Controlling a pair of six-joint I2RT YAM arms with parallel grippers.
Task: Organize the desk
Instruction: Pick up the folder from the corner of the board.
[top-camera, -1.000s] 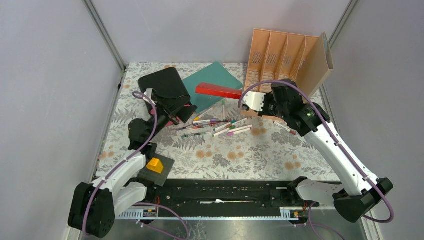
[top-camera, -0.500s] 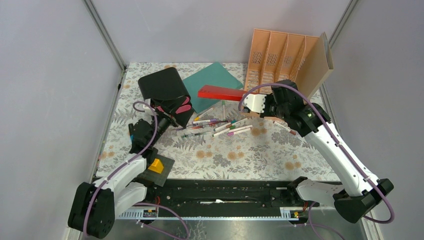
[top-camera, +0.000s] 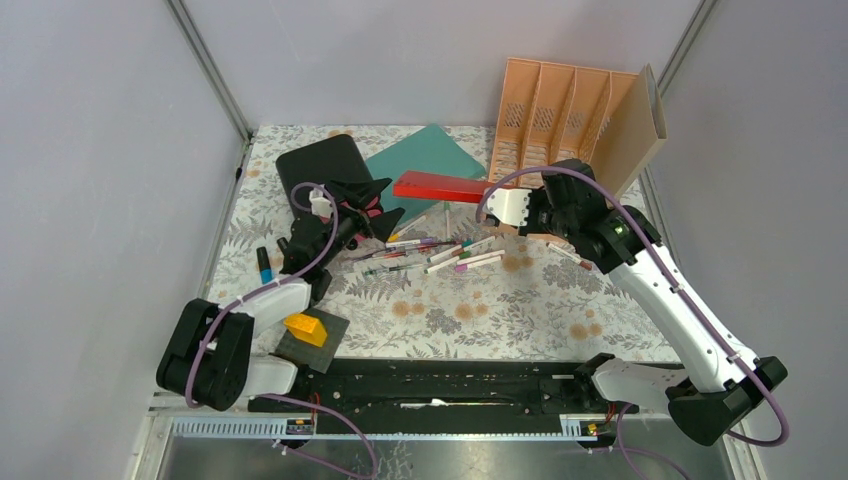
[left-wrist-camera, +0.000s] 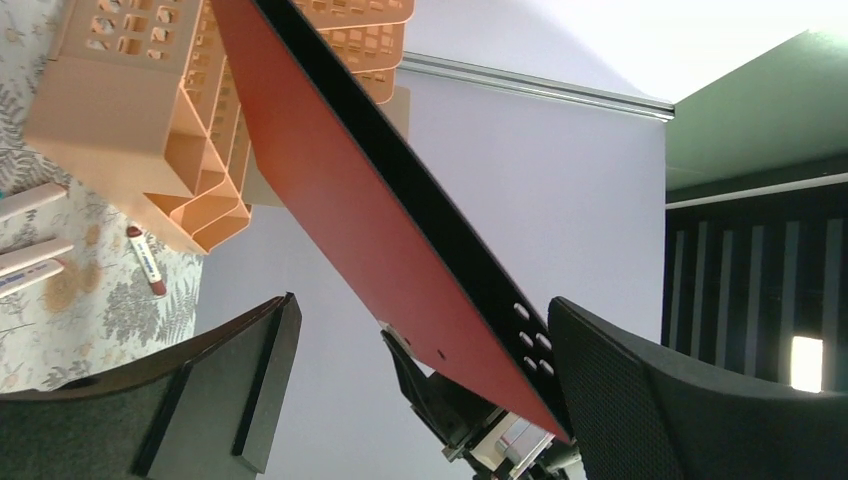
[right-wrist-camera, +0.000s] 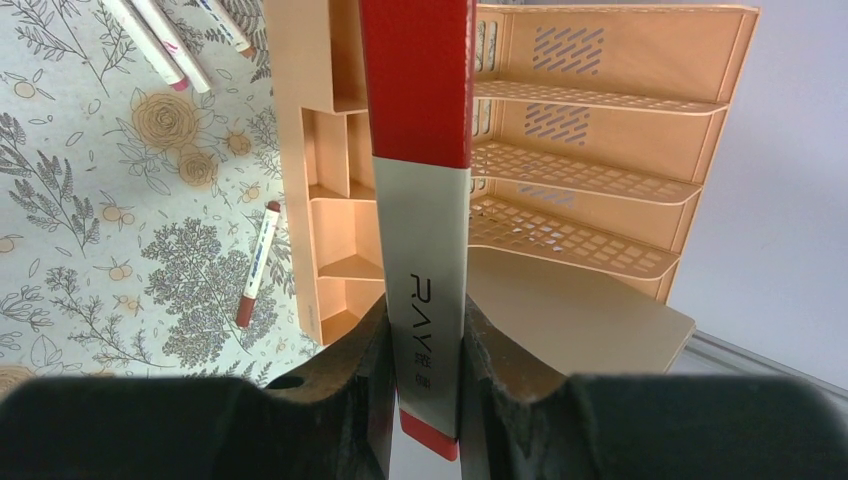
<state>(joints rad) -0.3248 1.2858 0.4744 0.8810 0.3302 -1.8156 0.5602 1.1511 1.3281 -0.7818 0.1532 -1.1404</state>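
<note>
Desk (top-camera: 480, 310) long axis runs left-right. Right gripper (right-wrist-camera: 420, 340) clamps slim red box (top-camera: 440, 186), lengthwise left-right, free end pointing left. Left gripper (top-camera: 383, 200) spread wide.

The desk (top-camera: 520, 310) lies flat; pale cloth, grey fern leaves, orange-brown flowers

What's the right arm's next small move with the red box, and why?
Probably hold the red box steady so the left gripper can take its free end. The right gripper is shut on its other end, and the left gripper is spread wide close to the free one.
</note>
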